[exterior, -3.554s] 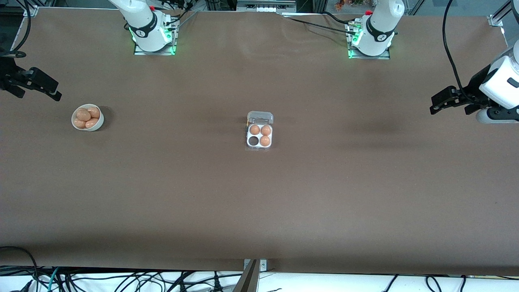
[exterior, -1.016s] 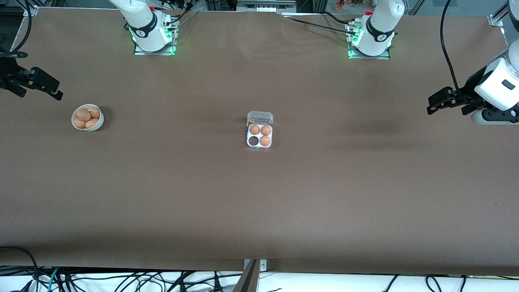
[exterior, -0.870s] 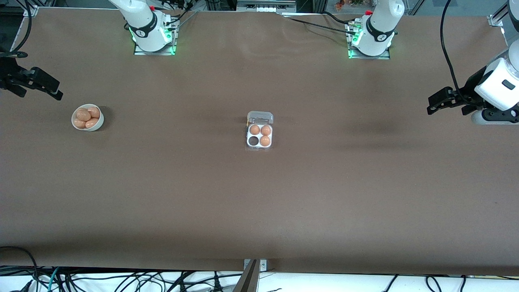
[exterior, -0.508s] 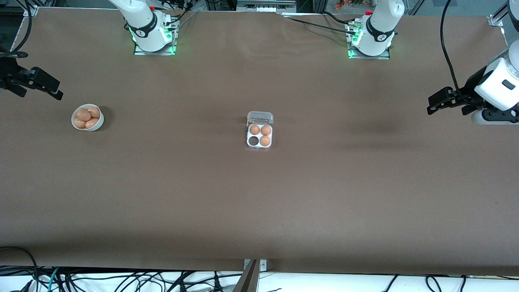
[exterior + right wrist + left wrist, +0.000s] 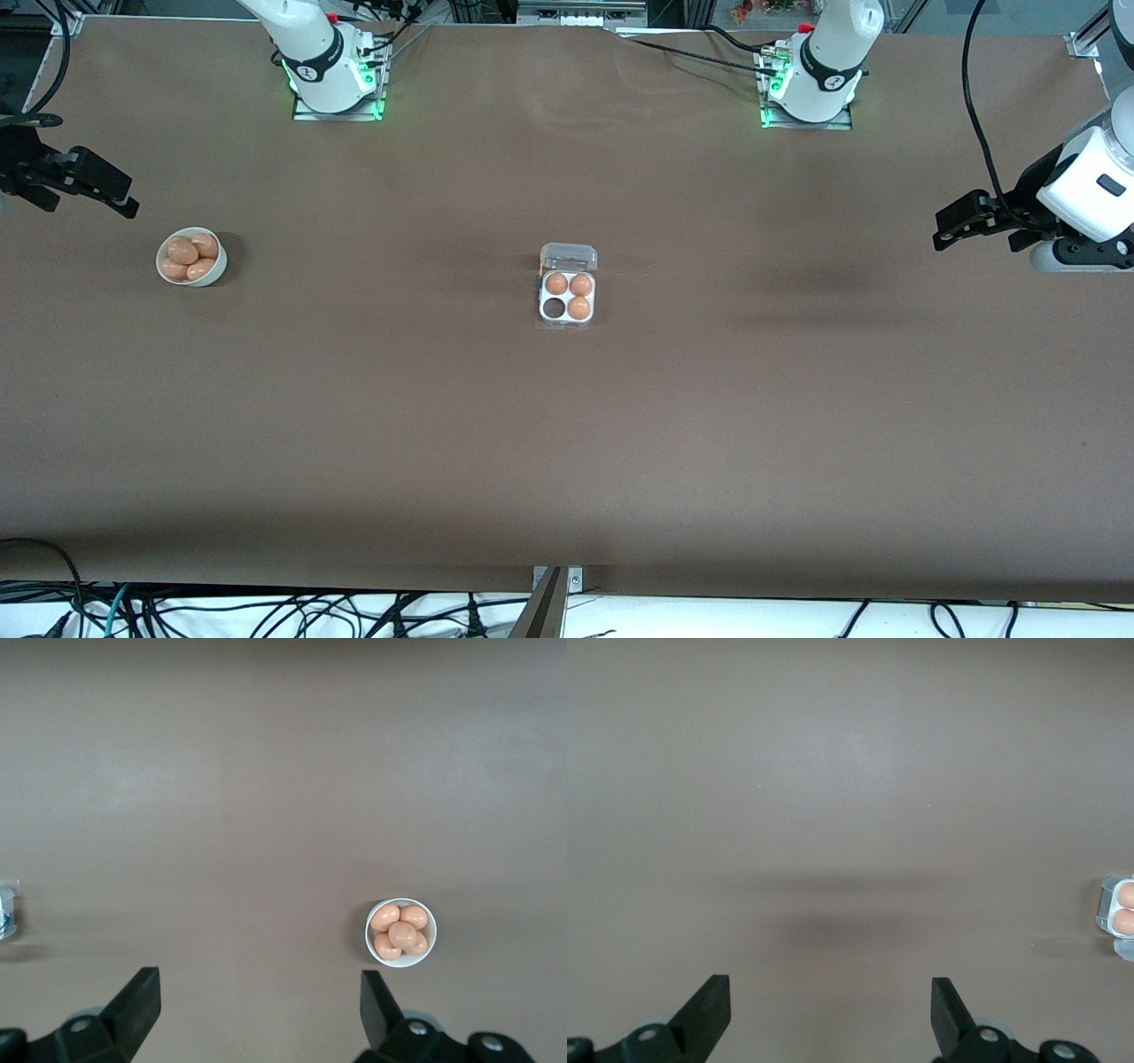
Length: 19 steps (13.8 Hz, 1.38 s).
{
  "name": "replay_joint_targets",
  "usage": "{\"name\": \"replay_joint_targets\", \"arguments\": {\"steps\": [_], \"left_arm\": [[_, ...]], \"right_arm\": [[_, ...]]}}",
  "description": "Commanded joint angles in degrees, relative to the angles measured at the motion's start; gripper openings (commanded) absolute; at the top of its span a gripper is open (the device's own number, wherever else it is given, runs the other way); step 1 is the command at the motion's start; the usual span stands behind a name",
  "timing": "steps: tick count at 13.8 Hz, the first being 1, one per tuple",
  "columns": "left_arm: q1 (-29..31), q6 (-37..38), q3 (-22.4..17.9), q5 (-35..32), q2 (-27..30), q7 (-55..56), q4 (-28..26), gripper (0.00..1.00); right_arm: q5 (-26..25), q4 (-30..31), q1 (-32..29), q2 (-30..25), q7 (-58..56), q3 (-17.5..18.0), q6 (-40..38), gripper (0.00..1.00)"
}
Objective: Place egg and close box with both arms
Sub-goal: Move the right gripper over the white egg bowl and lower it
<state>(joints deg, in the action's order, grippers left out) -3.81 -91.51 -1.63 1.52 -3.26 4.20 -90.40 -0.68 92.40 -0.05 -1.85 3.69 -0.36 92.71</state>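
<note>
The box (image 5: 543, 296) lies at the middle of the table, its clear lid (image 5: 568, 257) folded open toward the robots' bases. Three tan eggs fill its cells and one cell (image 5: 555, 307) is empty. Several more eggs (image 5: 182, 252) sit in a white bowl (image 5: 213, 276) toward the right arm's end. My right gripper (image 5: 126, 209) hangs open and empty in the air beside that bowl; its wrist view shows the bowl (image 5: 401, 963) past its fingers (image 5: 137, 1001). My left gripper (image 5: 944, 237) hangs open and empty over the left arm's end, and the box (image 5: 1105, 904) shows at the edge of its wrist view.
Brown paper covers the whole table. The two arm bases (image 5: 337, 84) (image 5: 808, 89) stand along the edge farthest from the front camera. Cables lie off the table's near edge.
Over the last second nothing has visibly moved. Since the earliest frame my left gripper has shifted slightly toward the table's middle.
</note>
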Motion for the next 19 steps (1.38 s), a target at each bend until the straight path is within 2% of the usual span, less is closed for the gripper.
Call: {"name": "replay_joint_targets", "arguments": {"steps": [1, 5, 9, 11, 14, 19], "left_arm": [[-0.05, 1.34, -0.04, 1.21, -0.78, 0.28, 1.89, 1.0], [0.03, 1.34, -0.04, 1.21, -0.78, 0.2, 1.89, 1.0], [0.03, 1.34, -0.04, 1.21, -0.78, 0.2, 1.89, 1.0], [0.03, 1.34, -0.04, 1.21, -0.78, 0.2, 1.89, 1.0], [0.03, 1.34, -0.04, 1.21, -0.78, 0.28, 1.89, 1.0], [0.03, 1.34, -0.04, 1.21, -0.78, 0.28, 1.8, 1.0]], "right_arm": [[-0.02, 0.23, 0.39, 0.35, -0.7, 0.53, -0.87, 1.0], [-0.11, 0.32, 0.4, 1.5, -0.88, 0.45, -1.83, 1.0], [-0.11, 0.5, -0.22, 6.32, -0.79, -0.17, -1.22, 1.0], [-0.2, 1.63, -0.48, 8.61, -0.88, -2.01, 0.88, 1.0], [-0.37, 11.62, -0.48, 6.17, -1.14, -5.17, 10.0, 1.0], [-0.46, 25.96, -0.48, 2.47, -9.3, -10.97, 24.5, 1.0]]}}
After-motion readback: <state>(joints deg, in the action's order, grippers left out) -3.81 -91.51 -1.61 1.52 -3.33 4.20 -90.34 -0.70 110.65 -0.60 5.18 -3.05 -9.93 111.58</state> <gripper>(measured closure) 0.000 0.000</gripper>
